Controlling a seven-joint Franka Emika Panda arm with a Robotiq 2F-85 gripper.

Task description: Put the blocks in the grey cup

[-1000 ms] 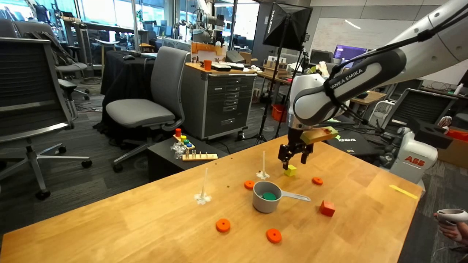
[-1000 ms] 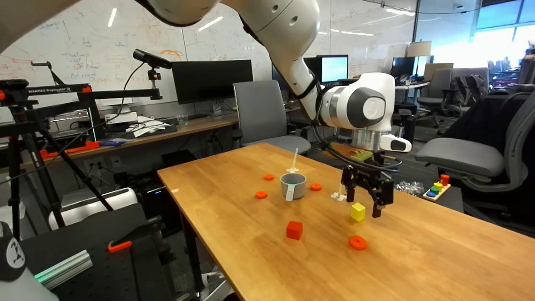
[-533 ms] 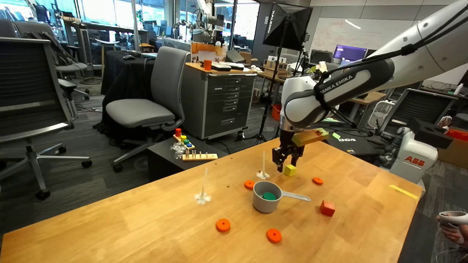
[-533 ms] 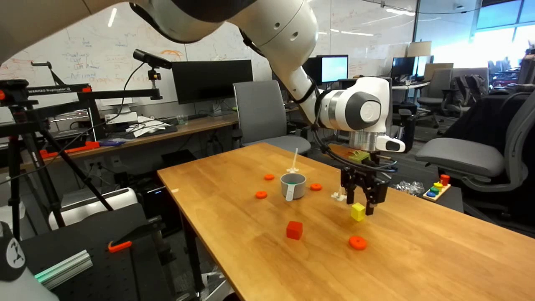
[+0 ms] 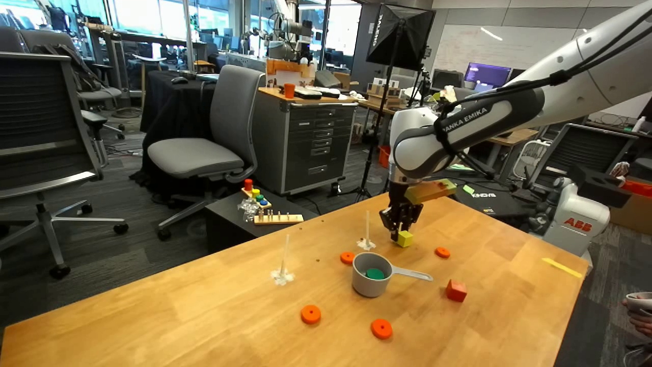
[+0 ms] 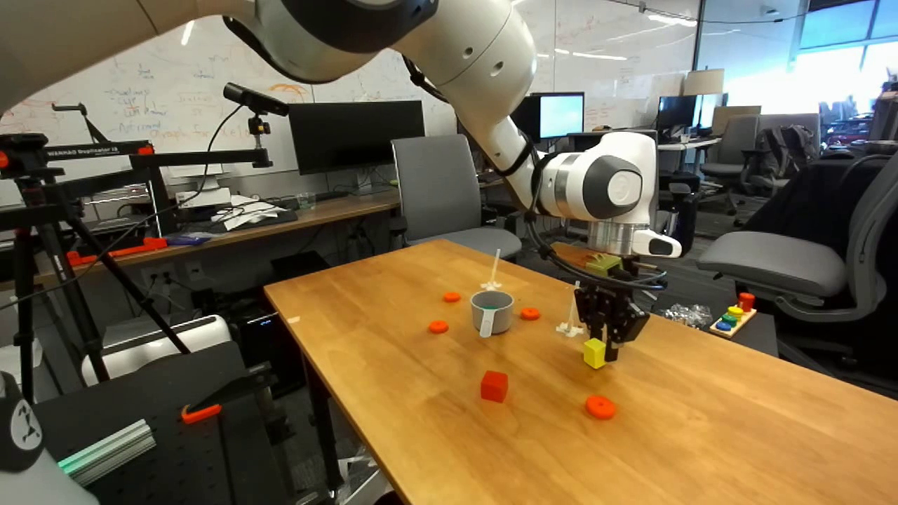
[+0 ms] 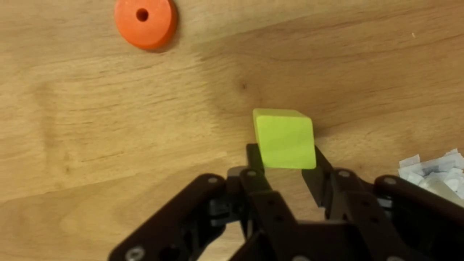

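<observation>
Wrist view: your gripper is cut off by the bottom edge, an orange disc by the top, the white tape by the right. In an exterior view you lose part of the gripper's lower end behind the yellow block. Front wall of the grey cup hides the green piece's lower part. Whiteboard writing: too small for you to read.

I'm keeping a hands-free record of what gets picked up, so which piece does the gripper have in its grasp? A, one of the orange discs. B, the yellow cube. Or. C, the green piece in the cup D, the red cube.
B, since the wrist view shows the gripper closed on opposite sides of the yellow cube.
</observation>
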